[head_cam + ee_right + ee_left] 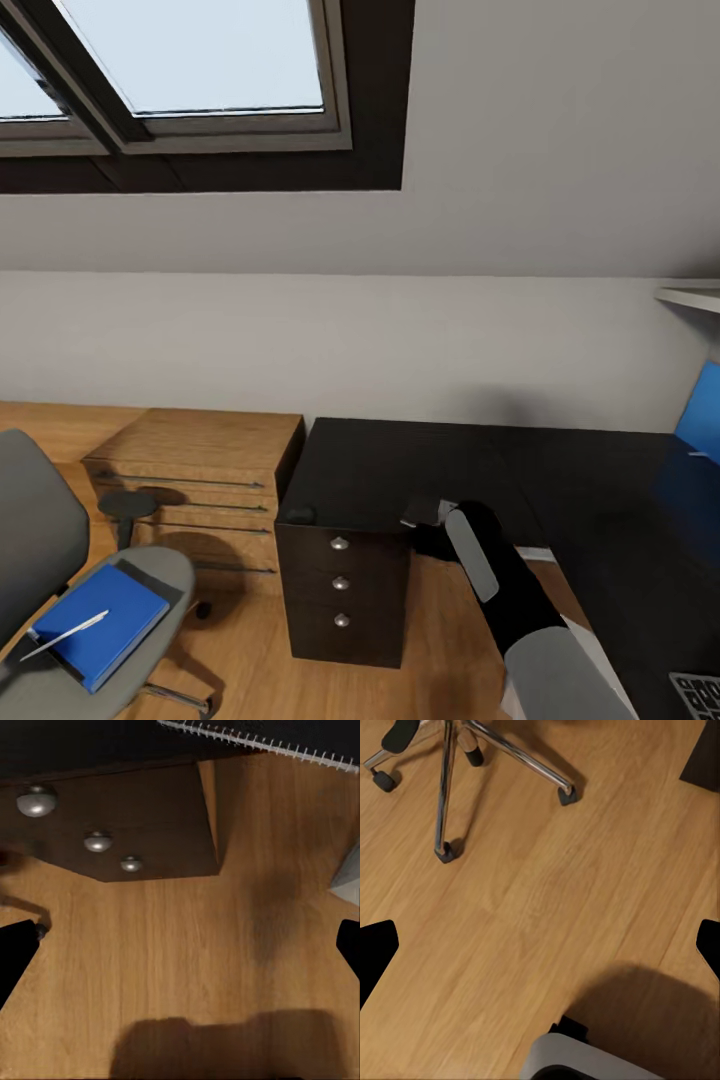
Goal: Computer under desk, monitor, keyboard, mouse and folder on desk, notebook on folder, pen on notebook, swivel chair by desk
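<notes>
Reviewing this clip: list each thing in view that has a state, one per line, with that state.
folder: lying flat on the swivel chair's seat, not yet on the desk
pen: a thin pale stick lying on the folder
swivel chair: upright on the floor, left of the desk
desk: near end holding a mouse and a notebook, three drawers closed
left tool: open, over bare floor
right tool: open, holding nothing

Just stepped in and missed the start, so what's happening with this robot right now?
Nothing is being held at the moment. The right arm reaches toward the black desk near its three silver-knobbed drawers, with a spiral-bound notebook at the desk edge. The blue folder lies on the swivel chair seat with a pen on top. The mouse sits on the desk corner. Both wrist cameras look down at bare wooden floor.
</notes>
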Controlling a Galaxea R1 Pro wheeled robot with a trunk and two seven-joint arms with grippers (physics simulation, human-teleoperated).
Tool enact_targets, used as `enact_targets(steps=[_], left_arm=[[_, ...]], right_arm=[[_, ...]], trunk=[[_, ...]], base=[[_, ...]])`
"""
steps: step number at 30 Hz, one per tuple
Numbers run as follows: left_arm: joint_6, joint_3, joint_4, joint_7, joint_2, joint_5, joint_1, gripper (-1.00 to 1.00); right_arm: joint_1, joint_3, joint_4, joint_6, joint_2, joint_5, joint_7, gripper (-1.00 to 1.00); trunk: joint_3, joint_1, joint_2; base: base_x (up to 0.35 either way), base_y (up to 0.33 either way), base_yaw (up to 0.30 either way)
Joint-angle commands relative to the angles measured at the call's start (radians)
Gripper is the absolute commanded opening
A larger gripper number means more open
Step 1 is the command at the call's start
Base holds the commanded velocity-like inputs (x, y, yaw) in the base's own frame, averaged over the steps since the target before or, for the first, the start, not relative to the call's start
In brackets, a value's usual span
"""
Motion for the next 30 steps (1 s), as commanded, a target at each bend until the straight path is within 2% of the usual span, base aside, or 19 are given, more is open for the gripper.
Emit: enact_targets(steps=[1,5,9,10,11,12,13,14,17,19,26,29,30], left_arm=[[-0.006,-0.008,-0.002,0.006,0.002,0.011,-0.001,1.0],[-0.006,-0.008,-0.001,0.006,0.002,0.012,-0.001,1.0],[-0.006,-0.008,-0.001,0.006,0.003,0.012,-0.001,1.0],[-0.006,-0.008,-0.001,0.006,0.003,0.011,-0.001,1.0],[-0.006,-0.008,-0.001,0.005,0.003,0.012,-0.001,1.0],[-0.006,-0.008,-0.001,0.006,0.003,0.011,-0.001,1.0],[-0.006,-0.008,-0.001,0.005,0.003,0.011,-0.001,1.0],[-0.006,-0.008,-0.001,0.006,0.003,0.011,-0.001,1.0],[-0.006,-0.008,-0.001,0.006,0.003,0.011,-0.001,1.0],[-0.006,-0.008,-0.001,0.005,0.003,0.011,-0.001,1.0],[-0.006,-0.008,-0.001,0.005,0.003,0.011,-0.001,1.0],[-0.006,-0.008,-0.001,0.005,0.002,0.011,-0.001,1.0],[-0.006,-0.008,-0.001,0.005,0.002,0.011,-0.001,1.0]], right_arm=[[0.0,-0.005,-0.01,0.001,-0.001,-0.017,-0.01,1.0],[0.002,-0.021,-0.039,-0.001,-0.004,-0.031,-0.008,1.0],[0.003,-0.008,-0.038,-0.015,-0.003,-0.031,-0.007,1.0],[0.003,0.012,-0.038,-0.029,-0.003,-0.031,-0.007,1.0],[0.003,0.056,-0.037,-0.05,-0.004,-0.03,-0.007,1.0],[0.003,0.127,-0.036,-0.079,-0.005,-0.029,-0.008,1.0],[0.003,0.143,-0.036,-0.086,-0.005,-0.028,-0.008,1.0],[0.003,0.189,-0.034,-0.107,-0.005,-0.027,-0.01,1.0],[0.003,0.239,-0.027,-0.13,-0.005,-0.027,-0.012,1.0],[0.003,0.272,-0.014,-0.141,-0.005,-0.026,-0.012,1.0],[0.003,0.278,-0.012,-0.143,-0.004,-0.026,-0.013,1.0],[0.003,0.343,0.007,-0.149,-0.003,-0.026,-0.01,1.0],[0.003,0.345,0.009,-0.149,-0.003,-0.026,-0.01,1.0]], trunk=[[-0.001,0.001,-0.001],[-0.001,0.001,-0.001],[-0.001,0.001,-0.001],[-0.001,0.001,-0.001],[-0.002,0.001,-0.001],[-0.002,0.001,-0.001],[-0.003,0.001,-0.001],[-0.003,0.001,-0.001],[-0.005,0.001,-0.001],[-0.007,0.001,-0.001],[-0.013,0.001,-0.001],[-0.015,0.001,-0.001],[-0.015,0.001,-0.001]], base=[[0.328,0.0,0.0],[0.328,0.0,0.107],[0.328,0.0,0.255],[0.329,0.0,0.275],[0.328,0.0,0.28],[0.328,0.0,0.277],[0.328,0.0,0.274],[0.326,0.0,0.267],[0.32,0.0,0.263],[0.309,0.0,0.256],[0.305,0.0,0.254],[0.195,0.0,0.18],[0.069,0.0,0.062]])
